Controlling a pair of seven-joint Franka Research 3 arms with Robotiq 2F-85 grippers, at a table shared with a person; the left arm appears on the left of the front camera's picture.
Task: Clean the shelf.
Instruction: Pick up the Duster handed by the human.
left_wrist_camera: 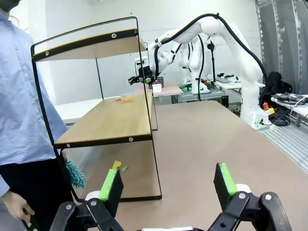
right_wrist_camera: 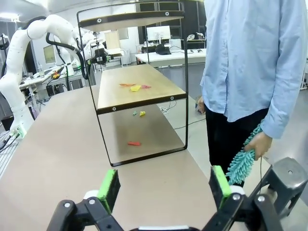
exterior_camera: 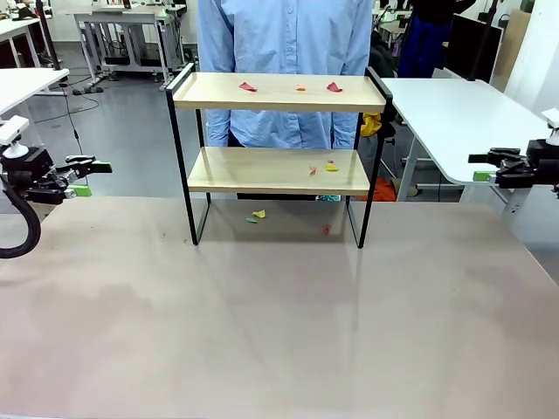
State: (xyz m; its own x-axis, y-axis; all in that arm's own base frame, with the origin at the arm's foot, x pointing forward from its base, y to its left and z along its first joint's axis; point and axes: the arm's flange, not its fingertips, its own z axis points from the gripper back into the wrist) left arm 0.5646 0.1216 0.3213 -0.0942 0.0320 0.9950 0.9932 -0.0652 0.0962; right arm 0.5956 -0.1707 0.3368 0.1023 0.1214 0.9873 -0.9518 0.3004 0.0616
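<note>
The shelf (exterior_camera: 278, 103) stands on the table (exterior_camera: 262, 323) at 12 o'clock in the front view, with the person just behind it. Small coloured scraps (exterior_camera: 249, 86), maybe paper, lie on both boards and on the table below. The left gripper (exterior_camera: 90, 177) hangs at 9 o'clock and the right gripper (exterior_camera: 479, 168) at 3 o'clock, both well apart from the shelf, jaws wide, grasping nothing. The person's hand (right_wrist_camera: 260, 144) grasps a teal duster (right_wrist_camera: 240, 166)

One shelf (exterior_camera: 278, 92), one duster (right_wrist_camera: 243, 162), one person (exterior_camera: 284, 35), two end effectors (exterior_camera: 90, 176) (exterior_camera: 477, 168), about eight scraps (exterior_camera: 248, 86)
</note>
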